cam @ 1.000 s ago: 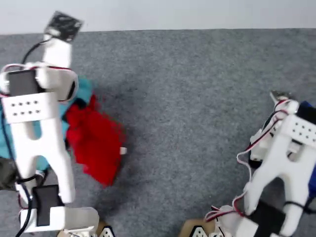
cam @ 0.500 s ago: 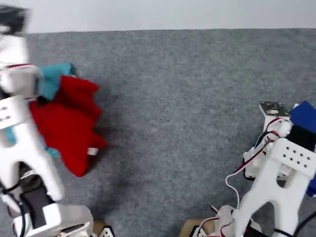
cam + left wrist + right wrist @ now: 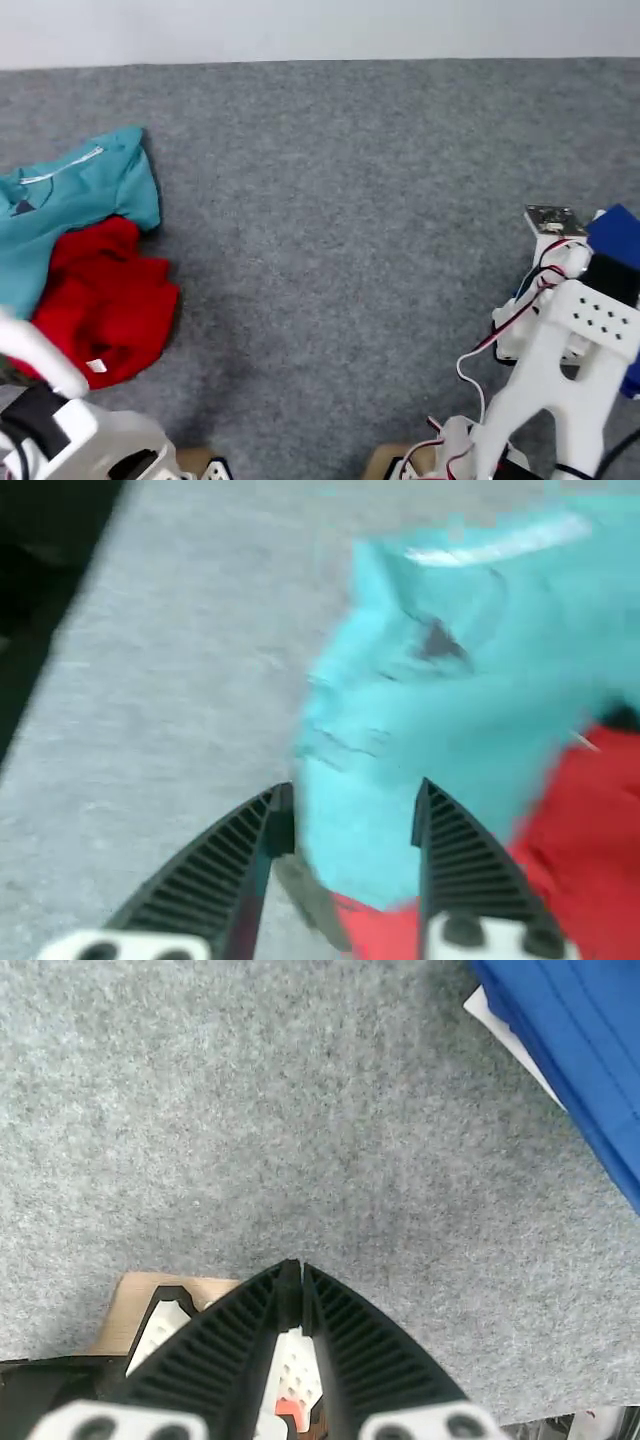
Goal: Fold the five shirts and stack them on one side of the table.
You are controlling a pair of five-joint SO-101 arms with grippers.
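A red shirt (image 3: 100, 310) lies crumpled at the table's left side, partly on top of a teal shirt (image 3: 70, 205) spread behind it. In the left wrist view the teal shirt (image 3: 470, 690) and red shirt (image 3: 590, 850) lie below my left gripper (image 3: 345, 805), which is open with nothing between its fingers. My left arm (image 3: 60, 430) sits at the front left corner. My right gripper (image 3: 292, 1275) is shut and empty above bare grey mat; its arm (image 3: 565, 350) stands at the right. A blue shirt (image 3: 570, 1060) lies beside it.
Grey felt mat (image 3: 350, 220) covers the table, bare across the middle and back. A white wall strip (image 3: 320, 30) runs along the far edge. The arm bases and a wooden piece (image 3: 395, 462) sit at the front edge.
My left arm pulled back toward the front left corner and let go of the red shirt, which now lies crumpled, partly on the teal one. The right arm stayed still over the last half second.
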